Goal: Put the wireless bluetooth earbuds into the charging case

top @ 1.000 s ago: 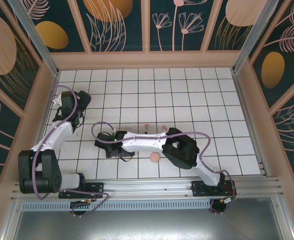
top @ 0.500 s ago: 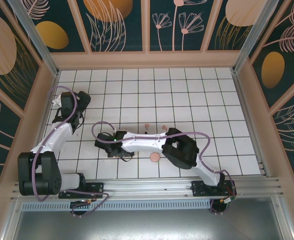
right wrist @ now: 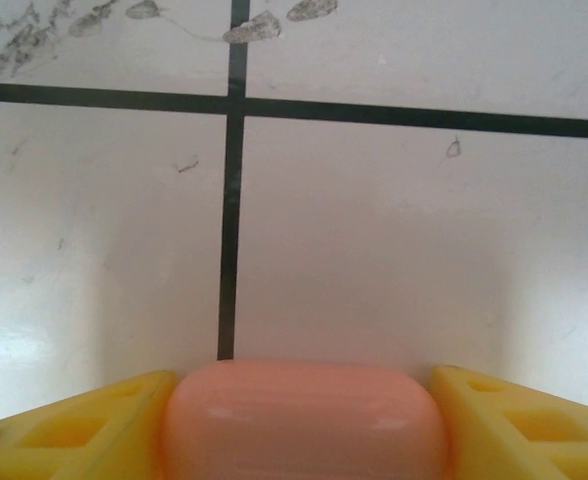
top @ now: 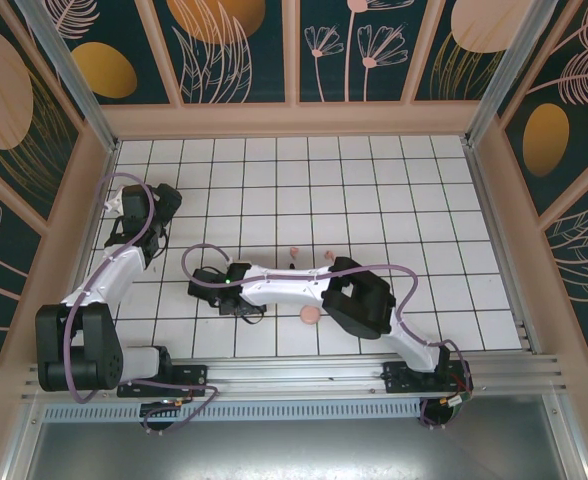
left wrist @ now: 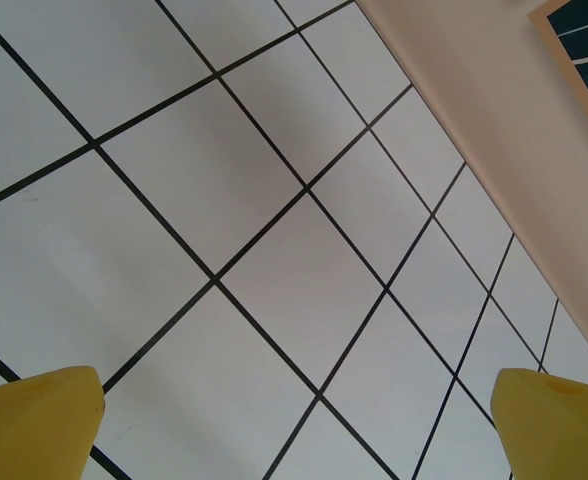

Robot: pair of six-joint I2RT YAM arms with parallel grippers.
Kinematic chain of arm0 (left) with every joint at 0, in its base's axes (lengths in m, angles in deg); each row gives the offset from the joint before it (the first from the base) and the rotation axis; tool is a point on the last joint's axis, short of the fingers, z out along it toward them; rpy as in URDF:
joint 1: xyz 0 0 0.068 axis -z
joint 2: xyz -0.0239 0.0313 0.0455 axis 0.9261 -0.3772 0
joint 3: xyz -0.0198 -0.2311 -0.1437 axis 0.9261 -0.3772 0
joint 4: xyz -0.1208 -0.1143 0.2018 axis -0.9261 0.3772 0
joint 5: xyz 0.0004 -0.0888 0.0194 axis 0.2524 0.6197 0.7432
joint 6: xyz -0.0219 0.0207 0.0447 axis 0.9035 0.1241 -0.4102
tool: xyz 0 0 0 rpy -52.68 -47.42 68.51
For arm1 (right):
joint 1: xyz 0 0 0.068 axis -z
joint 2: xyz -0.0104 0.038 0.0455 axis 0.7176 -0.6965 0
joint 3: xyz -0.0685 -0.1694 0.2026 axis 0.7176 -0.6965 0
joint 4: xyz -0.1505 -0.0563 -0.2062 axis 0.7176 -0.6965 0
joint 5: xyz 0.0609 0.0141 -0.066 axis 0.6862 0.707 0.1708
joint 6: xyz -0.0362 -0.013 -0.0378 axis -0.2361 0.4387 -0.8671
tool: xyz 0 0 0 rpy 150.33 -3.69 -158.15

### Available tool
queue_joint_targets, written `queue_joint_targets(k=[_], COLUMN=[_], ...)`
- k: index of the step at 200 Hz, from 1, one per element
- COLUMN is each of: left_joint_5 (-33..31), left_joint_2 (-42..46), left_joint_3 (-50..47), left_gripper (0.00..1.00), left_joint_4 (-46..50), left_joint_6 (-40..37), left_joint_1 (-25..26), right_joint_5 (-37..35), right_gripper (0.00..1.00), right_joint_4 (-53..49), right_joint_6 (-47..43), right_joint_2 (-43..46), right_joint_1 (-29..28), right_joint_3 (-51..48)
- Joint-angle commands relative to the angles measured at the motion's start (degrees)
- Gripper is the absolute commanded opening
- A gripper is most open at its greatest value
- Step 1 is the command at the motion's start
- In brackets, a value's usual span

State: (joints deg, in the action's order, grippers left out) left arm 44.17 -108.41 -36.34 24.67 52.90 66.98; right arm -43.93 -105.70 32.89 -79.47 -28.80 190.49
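Note:
A pink, round-edged charging case (right wrist: 304, 425) lies on the white tiles between the yellow fingers (right wrist: 94, 420) of my right gripper (right wrist: 302, 388). Both fingers press against its sides. From above, the right gripper (top: 238, 305) is stretched out low over the floor, left of centre, and hides the case. Two tiny pink earbuds (top: 294, 252) (top: 328, 255) lie loose on the tiles just behind the right forearm. My left gripper (left wrist: 296, 385) hangs wide open above bare tiles with nothing between its fingers. Seen from above, the left gripper (top: 154, 245) is at the far left.
A small round peach thing (top: 310, 316) lies on the tiles beside the right arm's elbow. A pale wooden wall (left wrist: 494, 130) runs close by the left gripper. Patterned panels fence the tiled floor (top: 394, 200) on three sides.
The right gripper's fingers have closed in onto the pink case. Both arms have stayed nearly where they were.

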Motion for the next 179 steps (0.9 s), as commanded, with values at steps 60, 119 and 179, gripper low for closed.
queue_joint_targets(k=[60, 119, 179], left_joint_5=[3.42, 6.74, 12.2], left_joint_2=[2.62, 9.23, 9.96], left_joint_3=[-2.13, -5.03, -5.97], left_gripper=[0.99, 0.99, 0.99], left_joint_4=[-4.0, -6.75, -9.37], left_joint_6=[0.28, 1.85, -0.03], left_joint_1=[-0.45, -0.45, -0.46], right_joint_5=[-3.66, -5.93, -6.49], right_gripper=[0.54, 0.52, 0.52], right_joint_4=[-1.58, 1.58, 6.0], right_joint_6=[0.66, -1.19, -2.3], right_joint_2=[2.19, 8.87, 15.05], right_joint_1=[-1.26, 0.28, 2.98], right_joint_3=[0.14, -2.91, -8.84])
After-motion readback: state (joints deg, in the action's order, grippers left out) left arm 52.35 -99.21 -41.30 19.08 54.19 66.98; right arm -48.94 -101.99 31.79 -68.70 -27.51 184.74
